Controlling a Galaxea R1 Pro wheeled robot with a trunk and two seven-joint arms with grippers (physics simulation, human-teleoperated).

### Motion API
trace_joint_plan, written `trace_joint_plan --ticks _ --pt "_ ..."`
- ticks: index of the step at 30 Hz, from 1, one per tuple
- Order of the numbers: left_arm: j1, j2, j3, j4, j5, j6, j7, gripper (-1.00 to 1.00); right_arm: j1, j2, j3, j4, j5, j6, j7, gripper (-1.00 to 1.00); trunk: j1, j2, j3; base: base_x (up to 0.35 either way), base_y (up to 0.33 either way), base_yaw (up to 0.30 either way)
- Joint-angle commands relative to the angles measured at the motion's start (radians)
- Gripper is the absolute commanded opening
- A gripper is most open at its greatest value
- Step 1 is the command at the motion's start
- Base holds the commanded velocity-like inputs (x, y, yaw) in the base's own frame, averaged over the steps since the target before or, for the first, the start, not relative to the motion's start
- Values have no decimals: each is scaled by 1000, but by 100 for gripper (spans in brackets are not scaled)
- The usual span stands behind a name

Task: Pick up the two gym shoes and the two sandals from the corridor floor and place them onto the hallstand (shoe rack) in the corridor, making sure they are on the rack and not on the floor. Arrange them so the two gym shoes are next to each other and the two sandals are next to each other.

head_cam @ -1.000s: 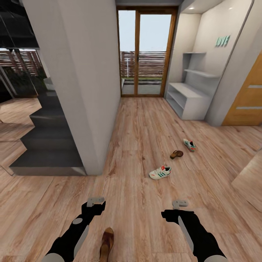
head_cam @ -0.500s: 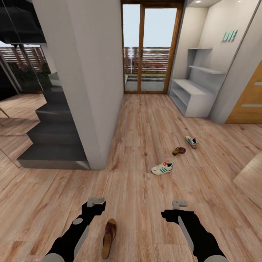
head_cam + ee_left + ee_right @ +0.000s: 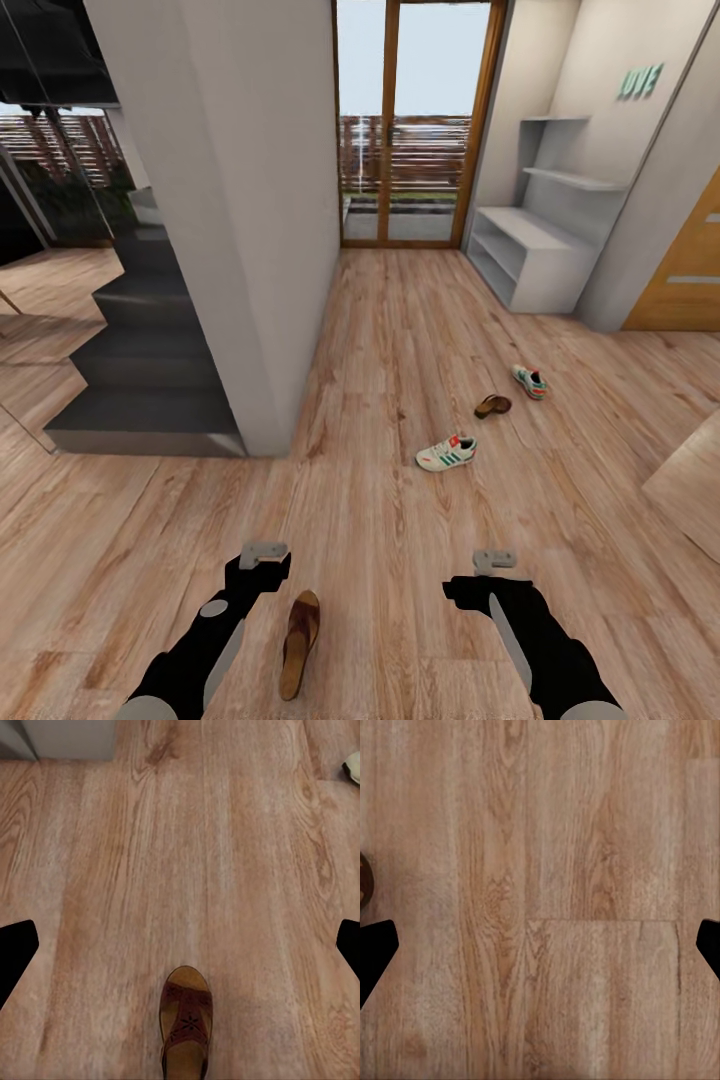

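Two gym shoes lie apart on the corridor floor (image 3: 400, 330): one white and green (image 3: 446, 453) at mid-floor, the other (image 3: 529, 381) farther right. A brown sandal (image 3: 492, 405) lies between them. The second sandal (image 3: 299, 643) lies close in, between my arms, just right of my left gripper (image 3: 263, 553); in the left wrist view this sandal (image 3: 187, 1027) sits below the open left gripper (image 3: 187, 941). My right gripper (image 3: 495, 560) hangs open over bare planks, as does the right gripper (image 3: 540, 941). A white shelved bench (image 3: 530, 255) stands far right; I cannot tell if it is the hallstand.
A white wall block (image 3: 240, 220) and dark stairs (image 3: 140, 390) fill the left. A glass door (image 3: 415, 130) closes the corridor's far end. Teal lettering (image 3: 640, 80) hangs above the bench, beside an orange door (image 3: 685, 270). A pale panel (image 3: 690, 480) juts in at right.
The whole view has shifted: the camera moved, so the near sandal now shows in full, higher in the picture. Both arms hold the same pose and the shoes lie as before.
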Motion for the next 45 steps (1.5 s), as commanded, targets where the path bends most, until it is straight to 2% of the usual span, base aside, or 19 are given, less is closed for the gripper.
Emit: trace_joint_plan --ticks 1,23,26,32,45 --pt "0 0 -1 0 0 -2 -1 100 0 1 -3 -1 0 5 2 100 4 -8 -6 0 0 -4" --pt "0 2 1 21 2 -3 -2 100 0 1 -5 -2 0 5 2 100 88 -162 -98 0 0 -25" --pt "0 2 2 60 0 -25 -2 100 0 1 -5 -2 0 5 2 100 100 -183 -113 0 0 0" --pt "0 2 2 79 2 -69 -2 100 0 1 -4 -2 -1 5 2 100 123 -225 -141 0 0 0" --pt "0 6 2 115 2 -78 -2 100 0 1 -6 -2 -1 5 2 100 173 -316 -203 0 0 0"
